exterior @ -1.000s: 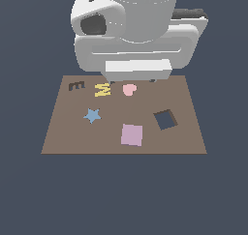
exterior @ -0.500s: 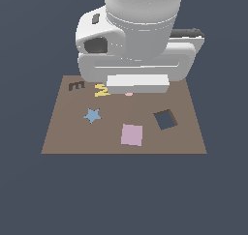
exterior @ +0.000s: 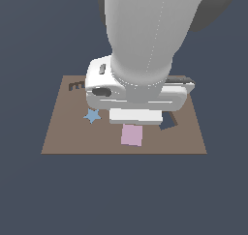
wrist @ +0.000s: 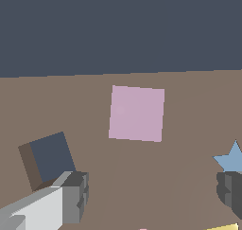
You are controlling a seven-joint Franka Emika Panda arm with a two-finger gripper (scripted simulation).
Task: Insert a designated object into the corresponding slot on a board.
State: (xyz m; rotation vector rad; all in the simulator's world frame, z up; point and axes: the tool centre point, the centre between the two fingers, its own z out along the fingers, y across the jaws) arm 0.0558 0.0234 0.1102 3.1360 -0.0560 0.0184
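The pale pink square tile point(exterior: 131, 135) point(wrist: 137, 113) lies flat on the brown board point(exterior: 63, 137) point(wrist: 189, 110), near its front edge. The dark square slot point(exterior: 169, 122) point(wrist: 49, 158), slightly rotated, is beside it toward the exterior view's right, partly hidden by the arm. In the exterior view the arm's white hand point(exterior: 138, 96) hangs over the board's middle and hides the fingers. In the wrist view my gripper point(wrist: 151, 196) is open, with one finger point(wrist: 73, 193) near the slot and the other finger point(wrist: 230, 189) by the star, nothing between them. The tile lies ahead of the fingertips.
A blue star point(exterior: 92, 116) point(wrist: 231, 159) lies on the board at the exterior view's left. A dark brown letter E point(exterior: 76, 86) sits at the far left corner. A yellow shape's edge point(wrist: 226, 227) shows in the wrist view. The arm covers the other shapes.
The arm has swung forward and down over the board's middle, now covering the yellow W and pink heart and part of the slot. The pink tile has not moved.
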